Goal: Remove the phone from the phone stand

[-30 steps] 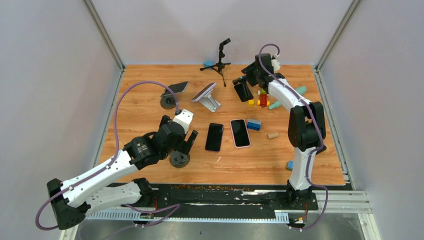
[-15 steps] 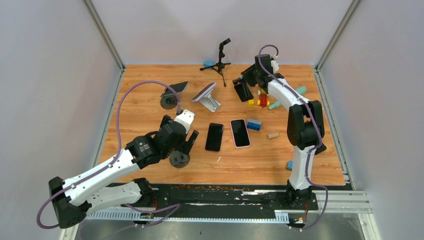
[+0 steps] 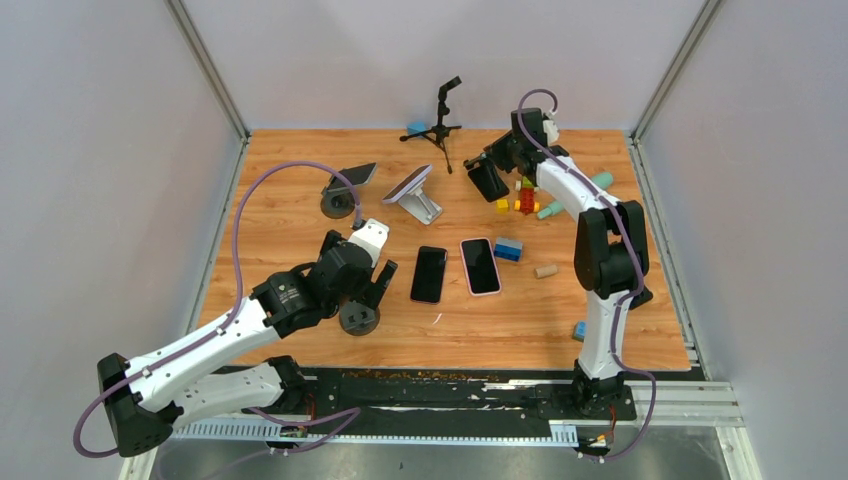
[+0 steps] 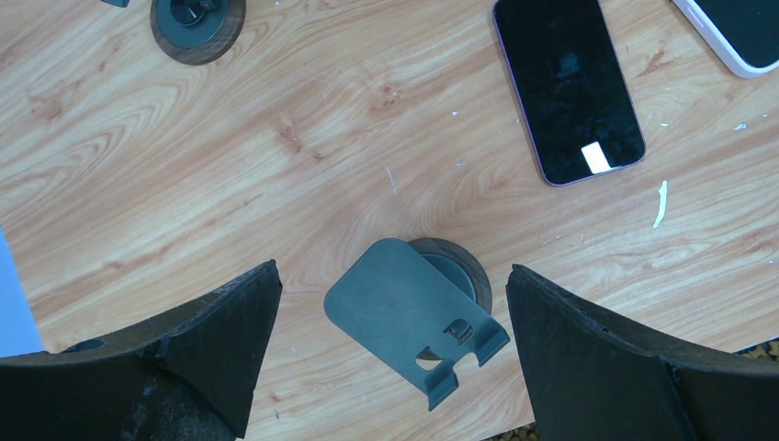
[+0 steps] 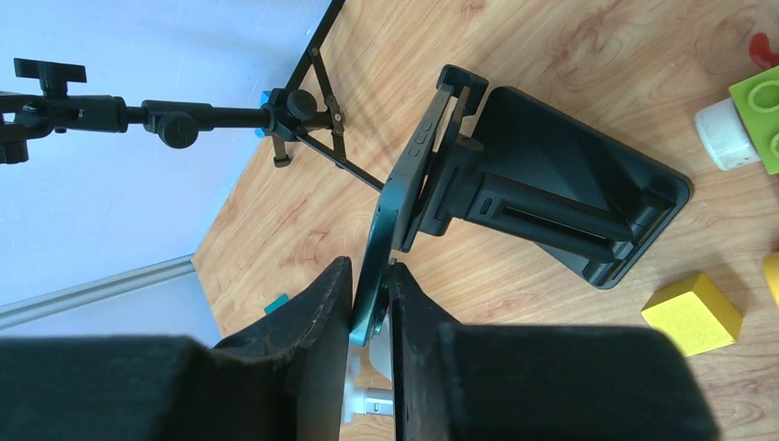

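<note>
The dark phone (image 3: 486, 182) leans on a black folding stand (image 5: 560, 197) at the back right, seen edge-on with a teal rim in the right wrist view (image 5: 404, 193). Its lower end sits in the stand's lip. My right gripper (image 5: 370, 276) is shut on the phone's upper edge, and it shows at the back of the table in the top view (image 3: 498, 158). My left gripper (image 4: 395, 285) is open and empty, hovering over an empty round-based stand (image 4: 413, 308) at the front left (image 3: 358, 317).
Two phones lie flat mid-table, a black one (image 3: 429, 273) and a pink-cased one (image 3: 480, 265). A phone on a round stand (image 3: 350, 178) and one on a white stand (image 3: 410, 185) stand at the back left. A mini tripod (image 3: 440, 120), toy blocks (image 3: 525, 195) and a blue block (image 3: 508, 249) are nearby.
My right gripper and the phone's top have barely moved. The left arm has barely moved.
</note>
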